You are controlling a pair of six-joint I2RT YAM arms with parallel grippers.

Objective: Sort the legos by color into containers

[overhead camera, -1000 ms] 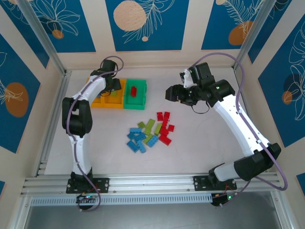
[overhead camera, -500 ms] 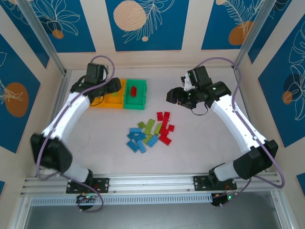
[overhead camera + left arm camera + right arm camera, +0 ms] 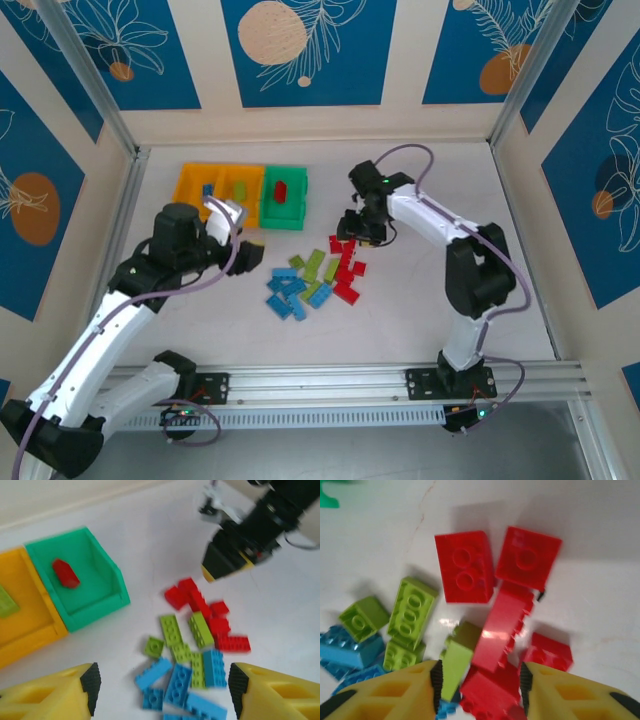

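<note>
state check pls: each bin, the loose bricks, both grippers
Green square plastic bin: open-topped, holds one red brick.
Middle orange-yellow plastic bin: holds one lime green brick.
Left orange-yellow plastic bin: holds one blue brick.
Loose red, blue and lime green plastic bricks: unsorted, piled on the white table.
Left gripper: open, empty, above the pile.
Right gripper: jaws apart, low over red bricks, nothing lifted.

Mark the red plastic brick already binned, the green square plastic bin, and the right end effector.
Red plastic brick (image 3: 65, 573): left wrist view, its top face.
Green square plastic bin (image 3: 100, 611): left wrist view, front wall.
Right end effector (image 3: 481, 680): right wrist view, midway between fingertips.
</note>
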